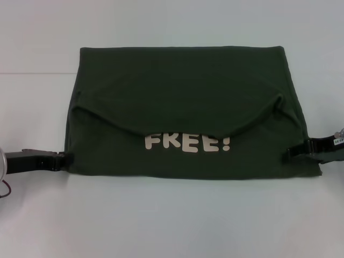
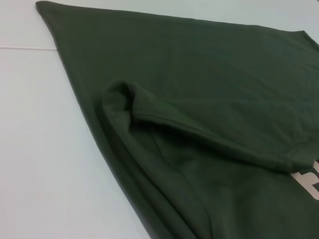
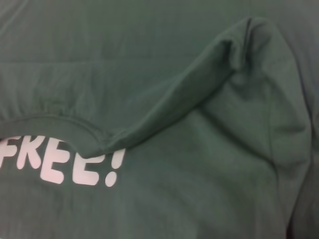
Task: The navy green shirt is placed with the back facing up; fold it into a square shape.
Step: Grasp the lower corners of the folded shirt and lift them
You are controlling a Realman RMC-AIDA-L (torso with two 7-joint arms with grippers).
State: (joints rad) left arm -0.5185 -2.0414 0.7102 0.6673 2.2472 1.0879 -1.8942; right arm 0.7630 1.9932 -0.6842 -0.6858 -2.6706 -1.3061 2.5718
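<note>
The left gripper pinches, and the still-open right one is closing at, the folded navy green shirt's side edges on the white table.

- Illumination: even, diffuse and bright across the white bench.
- Shadows: faint, soft along shirt folds.
- Glare: none.
- Wrist views: slightly soft close-up focus.

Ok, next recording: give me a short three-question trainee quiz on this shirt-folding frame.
1. True or false: the green shirt is plain, with no print.
2. Which edge of the shirt is each claw at: left claw, right claw?
3. Multiple choice: the folded-down flap's curved edge covers A) the tops of the white letters, B) all the lettering, C) no lettering.

Key: 1 false, it reads FREE!; 2 left claw at the left edge, right claw at the right edge; 3 A.
</note>
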